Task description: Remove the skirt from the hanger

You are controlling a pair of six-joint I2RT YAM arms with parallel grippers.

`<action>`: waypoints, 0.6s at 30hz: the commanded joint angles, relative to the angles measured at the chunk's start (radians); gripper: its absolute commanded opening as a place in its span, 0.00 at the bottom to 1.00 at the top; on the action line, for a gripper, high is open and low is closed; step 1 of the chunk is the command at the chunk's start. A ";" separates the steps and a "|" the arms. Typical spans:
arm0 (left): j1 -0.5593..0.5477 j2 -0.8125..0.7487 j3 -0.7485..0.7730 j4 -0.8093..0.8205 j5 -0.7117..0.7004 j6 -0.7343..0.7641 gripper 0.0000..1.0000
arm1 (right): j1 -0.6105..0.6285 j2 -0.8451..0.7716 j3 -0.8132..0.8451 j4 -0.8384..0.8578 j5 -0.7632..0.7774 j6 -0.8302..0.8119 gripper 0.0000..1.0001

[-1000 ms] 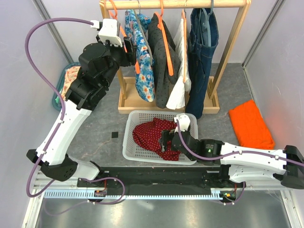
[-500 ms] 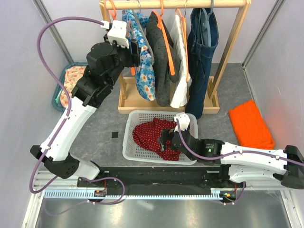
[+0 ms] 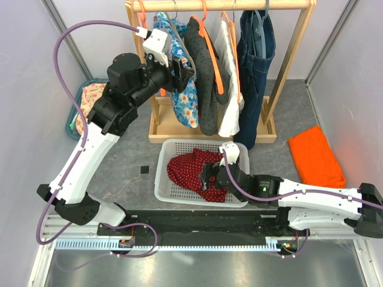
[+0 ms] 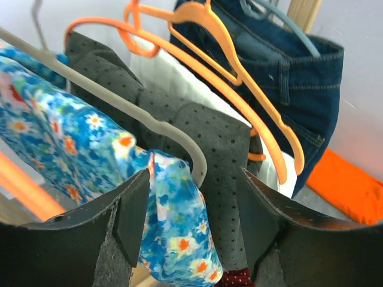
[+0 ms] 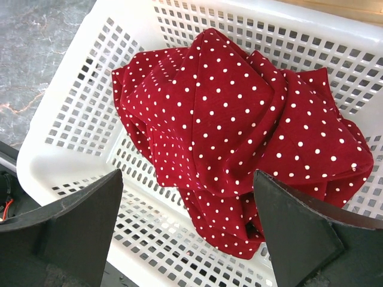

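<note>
Floral skirt [image 4: 66,143] on grey hanger [image 4: 114,101], top left of frame, on rack [image 3: 239,5]. L gripper [image 4: 192,200] spread wide, hanger end & skirt fabric showing btwn fingers, nothing gripped. R gripper [image 5: 185,191], lower centre, released, hovering over red cloth [image 5: 239,119] in basket [image 5: 78,113].

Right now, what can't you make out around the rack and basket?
Top external: left gripper fingertips, lost among the garments.
Left wrist: whether its fingers touch the grey hanger or floral garment.
Right wrist: basket floor, covered by the red dotted cloth.
Top external: blue bin, half behind the left arm.
</note>
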 commanded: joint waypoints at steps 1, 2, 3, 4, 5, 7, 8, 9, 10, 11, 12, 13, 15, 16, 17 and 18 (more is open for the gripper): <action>0.003 -0.019 -0.054 -0.004 0.046 -0.041 0.65 | 0.004 -0.020 0.001 0.005 0.008 0.011 0.96; 0.011 -0.028 -0.063 -0.007 0.041 -0.049 0.65 | 0.004 -0.020 0.004 0.004 0.011 0.009 0.96; 0.017 -0.034 -0.089 -0.009 0.030 -0.064 0.65 | 0.004 -0.023 0.004 -0.002 0.016 0.012 0.96; 0.025 -0.042 -0.101 -0.010 0.015 -0.073 0.65 | 0.002 -0.025 0.003 -0.005 0.019 0.012 0.96; 0.046 -0.048 -0.115 -0.018 0.001 -0.086 0.64 | 0.002 -0.031 0.001 -0.008 0.020 0.012 0.96; 0.071 -0.080 -0.155 -0.029 -0.054 -0.115 0.63 | 0.002 -0.047 -0.008 -0.013 0.026 0.017 0.96; 0.092 -0.097 -0.166 -0.035 -0.068 -0.119 0.63 | 0.002 -0.054 -0.013 -0.013 0.026 0.018 0.96; 0.100 -0.120 -0.187 -0.039 -0.077 -0.121 0.62 | 0.004 -0.064 -0.020 -0.015 0.031 0.018 0.96; 0.106 -0.132 -0.195 -0.043 -0.094 -0.118 0.61 | 0.002 -0.071 -0.023 -0.016 0.031 0.020 0.96; 0.112 -0.144 -0.201 -0.050 -0.100 -0.115 0.61 | 0.004 -0.072 -0.026 -0.016 0.032 0.020 0.96; 0.112 -0.152 -0.206 -0.052 -0.106 -0.107 0.61 | 0.002 -0.075 -0.028 -0.018 0.034 0.018 0.96; 0.114 -0.169 -0.207 -0.055 -0.112 -0.106 0.61 | 0.004 -0.075 -0.028 -0.019 0.036 0.018 0.96; 0.114 -0.181 -0.207 -0.059 -0.111 -0.096 0.61 | 0.002 -0.072 -0.026 -0.019 0.033 0.018 0.96; 0.115 -0.190 -0.204 -0.059 -0.120 -0.095 0.60 | 0.002 -0.072 -0.026 -0.021 0.033 0.017 0.96; 0.115 -0.195 -0.200 -0.061 -0.122 -0.093 0.59 | 0.004 -0.072 -0.026 -0.019 0.031 0.018 0.96; 0.115 -0.197 -0.195 -0.061 -0.116 -0.090 0.59 | 0.002 -0.072 -0.028 -0.019 0.028 0.021 0.96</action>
